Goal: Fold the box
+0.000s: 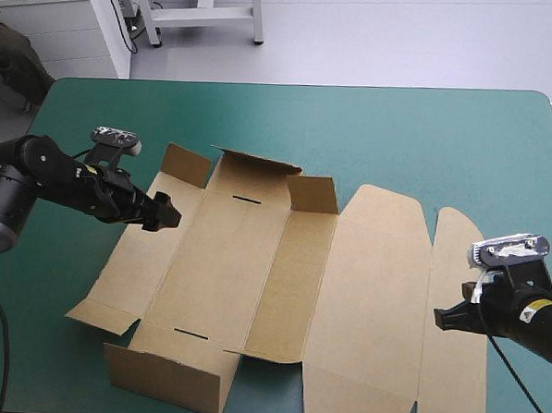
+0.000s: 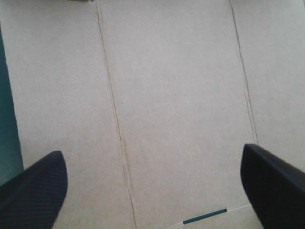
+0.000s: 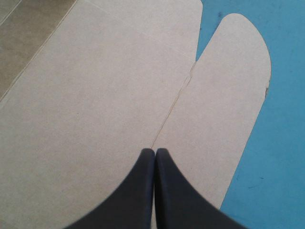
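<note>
1. Table (image 1: 400,130): the teal-green cover lies flat and smooth across the whole top. No folds or wrinkles are visible on its bare parts.
2. Table edges: the far edge runs straight, and both far corners are rounded.
3. Bare cover: widest along the far side, with narrower stretches at the left and right edges.
4. Left wrist view: a narrow strip of the cover (image 2: 7,119) shows along one side.
5. Right wrist view: a broad bare area of the cover (image 3: 281,143) bears a faint dark fleck.
6. Beyond the far edge: pale grey floor (image 1: 405,37), a white cabinet (image 1: 73,20) and the legs of a white frame (image 1: 203,13).
</note>
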### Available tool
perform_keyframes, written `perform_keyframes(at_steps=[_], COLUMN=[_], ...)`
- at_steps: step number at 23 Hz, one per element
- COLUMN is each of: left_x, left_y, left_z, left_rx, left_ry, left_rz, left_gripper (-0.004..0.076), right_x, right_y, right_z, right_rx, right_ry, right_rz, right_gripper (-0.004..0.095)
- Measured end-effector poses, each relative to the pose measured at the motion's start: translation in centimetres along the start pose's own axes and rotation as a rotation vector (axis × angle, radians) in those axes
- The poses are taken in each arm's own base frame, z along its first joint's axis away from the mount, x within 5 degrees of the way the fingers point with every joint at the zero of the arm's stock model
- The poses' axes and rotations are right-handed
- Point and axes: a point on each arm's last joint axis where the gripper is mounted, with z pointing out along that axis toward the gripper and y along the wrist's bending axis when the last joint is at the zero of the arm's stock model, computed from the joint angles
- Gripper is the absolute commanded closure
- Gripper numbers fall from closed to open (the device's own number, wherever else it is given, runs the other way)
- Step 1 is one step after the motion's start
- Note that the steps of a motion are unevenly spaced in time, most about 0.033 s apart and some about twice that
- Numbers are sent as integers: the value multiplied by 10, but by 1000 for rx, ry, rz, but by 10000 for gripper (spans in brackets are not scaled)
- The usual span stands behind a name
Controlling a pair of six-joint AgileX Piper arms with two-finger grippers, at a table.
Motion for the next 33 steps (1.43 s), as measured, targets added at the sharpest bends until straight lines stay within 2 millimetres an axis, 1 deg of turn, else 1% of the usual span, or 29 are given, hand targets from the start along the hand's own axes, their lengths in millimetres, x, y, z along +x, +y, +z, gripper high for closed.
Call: perform_keyframes(at_steps=[1,2,5,8,9,10,11,12,13,14,15,16,18,19,20,23,24,27,33], left_x=[-3,-4,-4,-1,3,6,12,14,18,18,20,20,32,35,40,49,54,62,69], left_y=[8,25,53,81,98,105,119,124,134,137,143,145,154,157,160,162,160,155,139], left_z=[5,9,10,3,-4,-7,-12,-12,-12,-10,-5,-2,15,20,29,46,52,63,80], left_rx=[6,22,84,94,76,65,47,42,36,37,43,48,38,36,50,85,99,124,166], left_ry=[16,28,-8,-69,-99,-110,-125,-127,-127,-125,-111,-103,-18,6,32,74,97,131,195], left_rz=[-25,-78,-160,-244,-287,-305,-344,-359,-392,-403,-418,-425,-441,-446,-464,-492,-492,-484,-456], left_gripper=[14,14,14,14,14,14,14,14,14,14,14,14,14,14,14,14,14,14,14], right_x=[0,0,-2,-3,-3,-3,-3,-3,-4,-4,-4,-4,-5,-5,-5,-5,-5,-5,-5], right_y=[0,0,0,-1,-1,-1,-1,-1,-1,-1,-1,-1,-1,-1,0,1,1,2,2], right_z=[0,0,0,0,0,0,0,0,0,0,0,0,0,0,0,0,0,0,0], right_rx=[0,1,4,7,7,7,8,8,9,10,10,10,10,6,-1,-11,-15,-19,-23], right_ry=[-1,-4,-17,-29,-31,-31,-33,-36,-42,-44,-47,-48,-50,-50,-52,-54,-56,-57,-58], right_rz=[0,0,0,0,0,0,0,0,0,0,1,1,1,3,7,8,2,-3,-5], right_gripper=[928,928,928,928,928,928,928,928,928,928,928,928,928,928,928,928,928,928,928])
